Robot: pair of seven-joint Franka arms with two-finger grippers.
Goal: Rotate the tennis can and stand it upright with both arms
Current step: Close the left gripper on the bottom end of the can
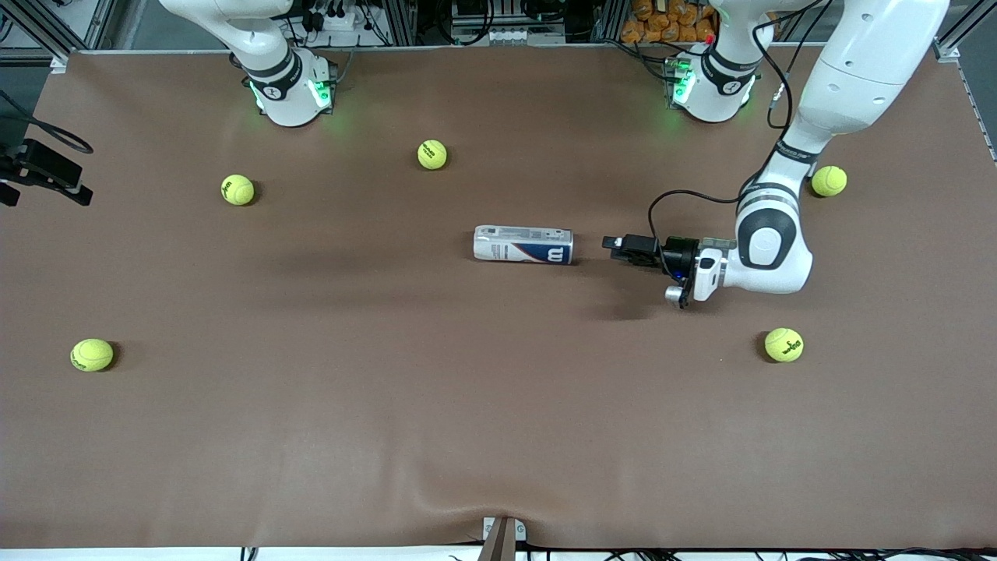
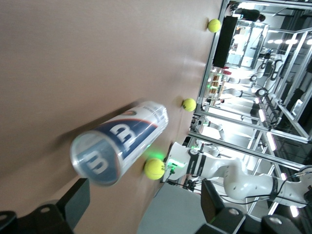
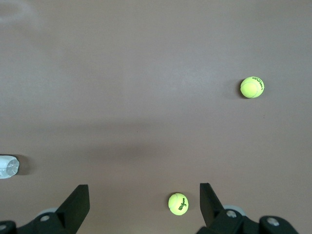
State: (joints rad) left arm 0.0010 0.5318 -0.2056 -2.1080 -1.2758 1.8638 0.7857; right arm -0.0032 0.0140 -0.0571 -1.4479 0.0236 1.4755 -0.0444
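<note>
**Left gripper lined up on the can's end, nothing gripped yet**

Tennis can [image 1: 523, 245] lying flat on its side near the centre of the frame, long axis running toward the two ends of the brown table [image 1: 389, 436], dark-blue "W" end pointing at the left arm's end. Left gripper [image 1: 615, 243] low and level, centre right of the frame, just beside that end but apart from it: no contact showing. Wrist turned sideways, presumably so the fingers can come in along the can's axis and pinch the end for a rotation. In the left wrist view, fingers [image 2: 78, 200] spread wide at the bottom edge, nothing between them, can [image 2: 119, 142] dead ahead with its round end face toward the lens.

Right arm waiting high at the upper left of the frame, hand at the left edge of the front shot. Right gripper [image 3: 144, 204] seen in its own wrist view: parted wide, empty, looking straight down at bare mat, a sliver of the can [image 3: 8, 166] at the edge. Likely held back to catch the opposite end once the can starts to lift.

Tennis balls scattered well apart, one [image 1: 432, 154] upper centre, another [image 1: 783, 344] lower right; none touching the can.
</note>
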